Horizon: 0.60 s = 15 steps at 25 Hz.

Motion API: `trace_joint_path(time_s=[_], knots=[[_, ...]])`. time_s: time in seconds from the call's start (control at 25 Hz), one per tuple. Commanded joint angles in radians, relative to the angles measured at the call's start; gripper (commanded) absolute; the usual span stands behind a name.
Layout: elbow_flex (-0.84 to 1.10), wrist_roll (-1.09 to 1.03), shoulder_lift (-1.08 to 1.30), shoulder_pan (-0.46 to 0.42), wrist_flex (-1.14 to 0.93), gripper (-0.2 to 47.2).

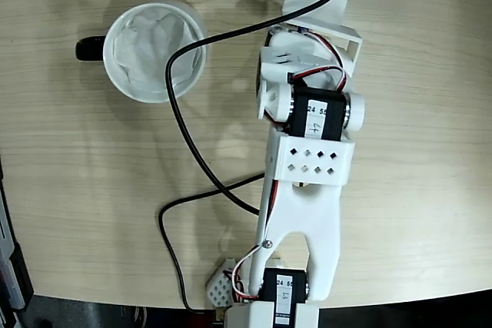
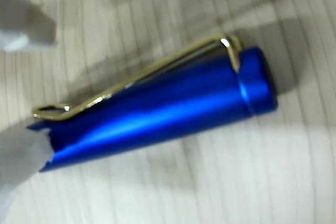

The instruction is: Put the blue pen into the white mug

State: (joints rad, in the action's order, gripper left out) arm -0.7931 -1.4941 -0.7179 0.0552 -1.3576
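In the wrist view the blue pen (image 2: 157, 111) is lying flat on the wooden tabletop (image 2: 220, 182), its clip (image 2: 136, 77) turned up, and it is filling the picture because the camera is hanging very close above it. Blurred white shapes, probably the fingers (image 2: 21, 24), are showing at the left edge on both sides of the pen's end, so the gripper seems to be open around it, but I cannot tell this surely. In the fixed view the white mug (image 1: 154, 51) is standing near the far left corner of the tabletop, paper inside, and the arm (image 1: 307, 159) is hiding the pen.
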Motion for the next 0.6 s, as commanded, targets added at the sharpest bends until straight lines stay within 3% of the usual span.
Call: trace_joint_path(time_s=[0.0, 0.16, 0.56], knots=[[0.048, -0.025, -0.014, 0.021, -0.015, 17.3], [0.06, -0.025, -0.044, 0.026, -0.015, 21.0], [0.061, -0.025, -0.084, 0.038, 0.009, 21.1]])
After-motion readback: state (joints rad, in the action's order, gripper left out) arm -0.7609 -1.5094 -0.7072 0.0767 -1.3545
